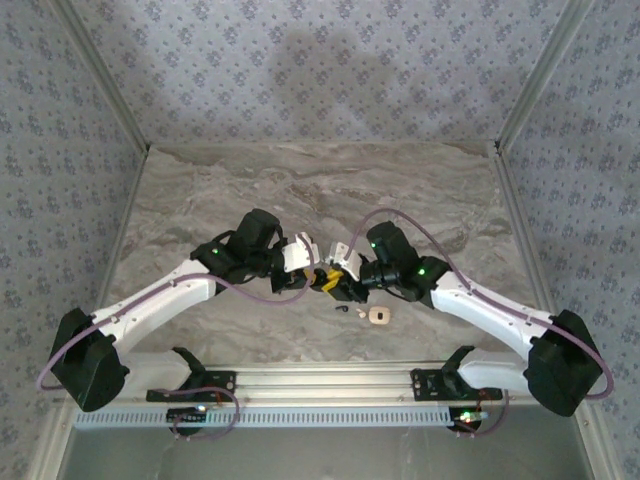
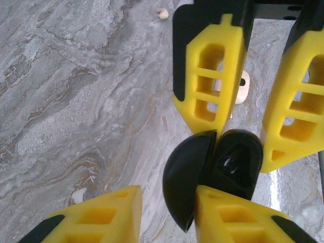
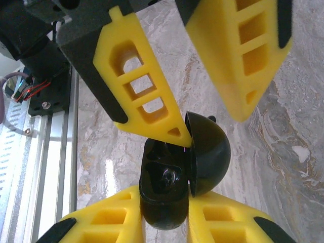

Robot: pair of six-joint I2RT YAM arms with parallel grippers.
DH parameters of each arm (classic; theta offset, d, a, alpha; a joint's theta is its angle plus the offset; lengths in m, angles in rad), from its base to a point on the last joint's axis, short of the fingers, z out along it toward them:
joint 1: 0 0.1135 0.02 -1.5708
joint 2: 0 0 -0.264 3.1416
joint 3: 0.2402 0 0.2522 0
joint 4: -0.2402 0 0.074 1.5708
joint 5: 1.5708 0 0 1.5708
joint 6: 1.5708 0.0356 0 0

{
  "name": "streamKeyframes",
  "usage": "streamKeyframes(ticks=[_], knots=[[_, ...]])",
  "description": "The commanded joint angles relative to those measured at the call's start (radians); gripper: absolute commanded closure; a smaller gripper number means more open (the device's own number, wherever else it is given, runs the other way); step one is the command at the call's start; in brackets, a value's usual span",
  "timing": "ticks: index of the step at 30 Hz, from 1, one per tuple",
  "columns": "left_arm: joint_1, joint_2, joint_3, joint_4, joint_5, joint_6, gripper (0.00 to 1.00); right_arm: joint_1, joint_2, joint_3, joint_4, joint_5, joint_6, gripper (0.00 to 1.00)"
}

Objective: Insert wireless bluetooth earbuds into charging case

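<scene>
Behind right hand (image 2: pixel 242 136), charging case (image 2: pixel 243 88) half hidden; it clamps black clamshell (image 2: pixel 187 177); left hand (image 2: pixel 167 196) released.

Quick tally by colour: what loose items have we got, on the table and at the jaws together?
Black: 2, shell, earbud
Beige: 2, case, small bit
Total: 4

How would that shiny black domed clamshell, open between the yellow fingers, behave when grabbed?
The glossy black domed clamshell probably slips on its curved, shiny surface. Its open halves likely swing where they join rather than stay stiff.
</scene>
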Motion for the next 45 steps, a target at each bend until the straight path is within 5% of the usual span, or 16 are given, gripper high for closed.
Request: streamKeyframes(ticks=[1, 14, 23, 35, 45], knots=[[-0.007, -0.012, 0.034, 0.007, 0.006, -0.019, 0.63, -0.012, -0.032, -0.02, 0.01, -0.06, -0.048, 0.77], [0.002, -0.014, 0.032, 0.038, 0.001, -0.065, 0.53, -0.051, -0.074, -0.109, 0.101, -0.132, -0.006, 0.77], [0.051, -0.089, -0.048, 0.224, 0.136, -0.156, 0.37, -0.171, -0.165, -0.238, 0.311, -0.188, 0.137, 0.77], [0.072, -0.129, -0.24, 0.592, 0.322, -0.283, 0.43, -0.236, -0.271, -0.316, 0.497, -0.263, 0.185, 0.77], [0.07, -0.124, -0.264, 0.674, 0.422, -0.3, 0.44, -0.239, -0.266, -0.307, 0.589, -0.333, 0.158, 0.77]])
